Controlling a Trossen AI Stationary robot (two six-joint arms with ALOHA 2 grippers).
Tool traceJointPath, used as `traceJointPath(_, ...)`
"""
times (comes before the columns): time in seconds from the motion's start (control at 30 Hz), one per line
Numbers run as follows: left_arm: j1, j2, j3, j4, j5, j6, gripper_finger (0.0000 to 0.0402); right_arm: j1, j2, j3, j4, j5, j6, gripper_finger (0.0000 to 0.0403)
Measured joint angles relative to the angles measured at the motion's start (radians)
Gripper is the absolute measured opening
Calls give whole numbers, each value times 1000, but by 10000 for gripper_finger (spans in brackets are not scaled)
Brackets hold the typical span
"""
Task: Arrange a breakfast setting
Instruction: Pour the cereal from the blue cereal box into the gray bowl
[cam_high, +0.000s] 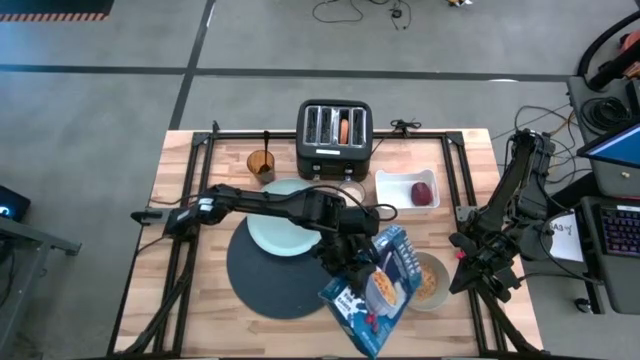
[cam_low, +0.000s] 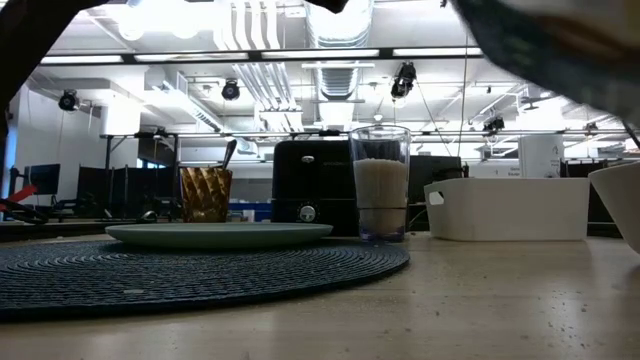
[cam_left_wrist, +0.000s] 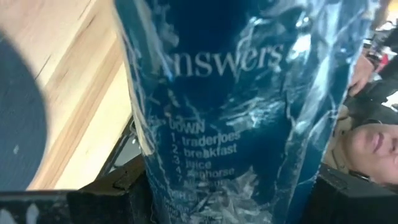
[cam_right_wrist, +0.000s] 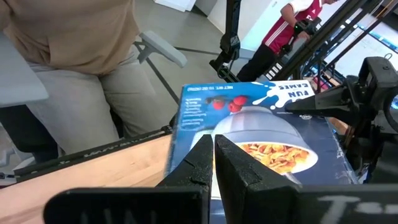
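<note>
I held the cereal box (cam_high: 375, 290) clamped in my left gripper (cam_high: 352, 262), tilted over the bowl (cam_high: 430, 280) near the table's (cam_high: 190, 170) front right corner; pouring seemed underway; next, righting it; my right gripper (cam_right_wrist: 213, 163) waited pinched together beside the bowl.

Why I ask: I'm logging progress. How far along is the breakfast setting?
Done: the plate sits on the placemat, and the bowl beside the mat holds cereal. In hand: the left hand grips the cereal box, tilted by the bowl; the right hand waits at the table's right. Left: the bagel is in the toaster, the fruit in the white tray.
</note>
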Motion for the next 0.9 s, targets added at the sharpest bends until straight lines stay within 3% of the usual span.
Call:
traceJointPath(0.53, -2, 0, 0, 5, -21, 23, 241, 0, 0, 0, 0, 0, 0, 9)
traceJointPath(0.9, -10, 0, 0, 0, -60, 141, 241, 0, 0, 0, 0, 0, 0, 9)
